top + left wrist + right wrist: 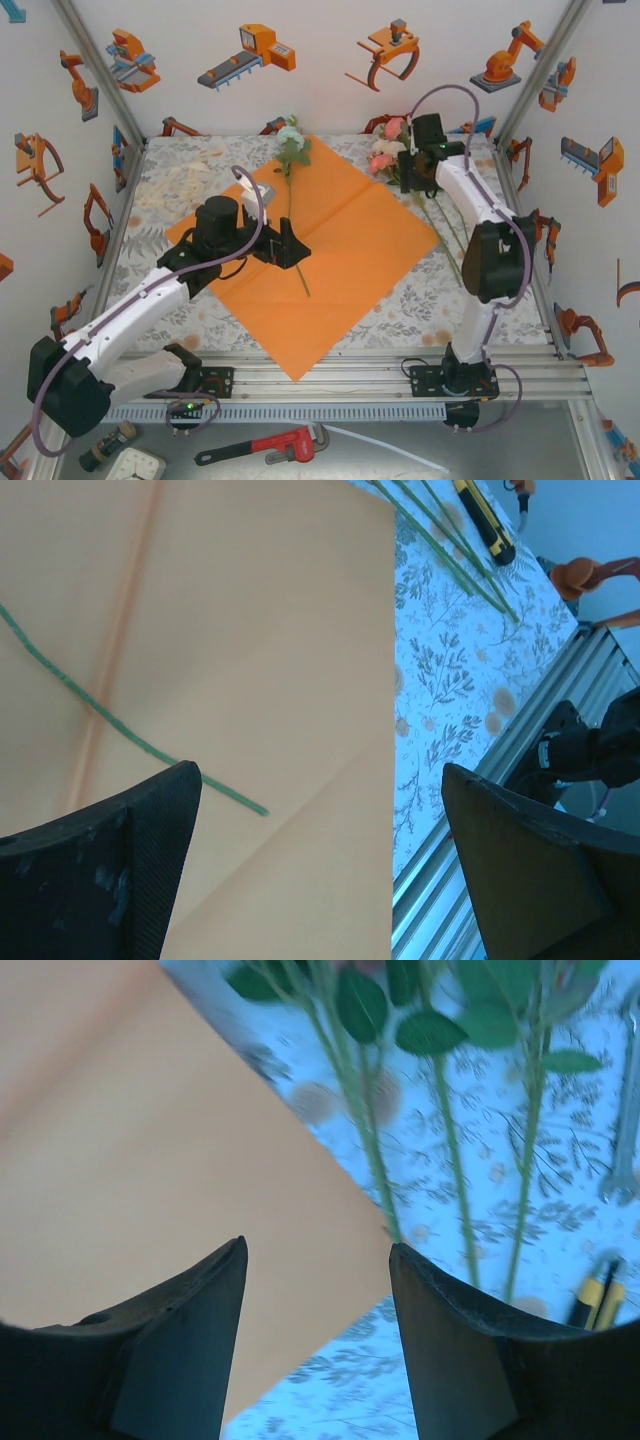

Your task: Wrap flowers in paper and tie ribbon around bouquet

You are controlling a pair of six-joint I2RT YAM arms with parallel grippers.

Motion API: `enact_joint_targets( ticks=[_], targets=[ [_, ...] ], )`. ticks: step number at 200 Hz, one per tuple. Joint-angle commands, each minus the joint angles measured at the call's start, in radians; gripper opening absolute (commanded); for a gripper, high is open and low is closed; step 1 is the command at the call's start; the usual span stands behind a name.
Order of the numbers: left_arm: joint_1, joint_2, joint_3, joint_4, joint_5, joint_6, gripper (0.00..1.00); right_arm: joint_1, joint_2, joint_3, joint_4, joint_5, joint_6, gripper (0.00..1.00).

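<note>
The large bright orange paper sheet (350,250) lies flat on the floral-cloth desk (420,310). A single pale mint flower (292,145) on a thin green stem lies across it. The left end effector (290,243) hovers over the sheet, fingers wide apart. The right end effector (408,172), fingers apart and gripping nothing, hangs over the pink and peach flowers (385,150) beside the sheet's far right edge.

We can read no text, number or brand anywhere. The wall prints (250,55) across the top of the frame are wordless drawings, and any marking on the red wrench (265,447) at bottom centre is too small to read.
</note>
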Motion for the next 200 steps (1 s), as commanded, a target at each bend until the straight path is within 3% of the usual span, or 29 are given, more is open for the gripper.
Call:
enact_joint_targets(
  ticks=[1, 75, 107, 166, 200],
  targets=[
    [-0.010, 0.016, 0.020, 0.022, 0.010, 0.042, 0.97, -0.007, 0.066, -0.002, -0.065, 0.104, -0.108, 0.54],
    [-0.012, 0.033, 0.014, 0.022, -0.030, 0.036, 0.97, -0.065, 0.222, 0.042, -0.081, 0.072, -0.108, 0.41],
    [-0.012, 0.041, 0.019, 0.025, -0.034, 0.033, 0.97, -0.079, 0.243, 0.037, -0.076, 0.063, -0.109, 0.25],
    [-0.013, 0.060, 0.023, 0.030, -0.047, 0.023, 0.97, -0.080, 0.180, 0.030, -0.072, 0.044, -0.116, 0.02],
    [-0.012, 0.063, 0.025, 0.033, -0.060, 0.017, 0.97, -0.080, 0.087, 0.039, -0.082, 0.030, -0.111, 0.00]
  ],
)
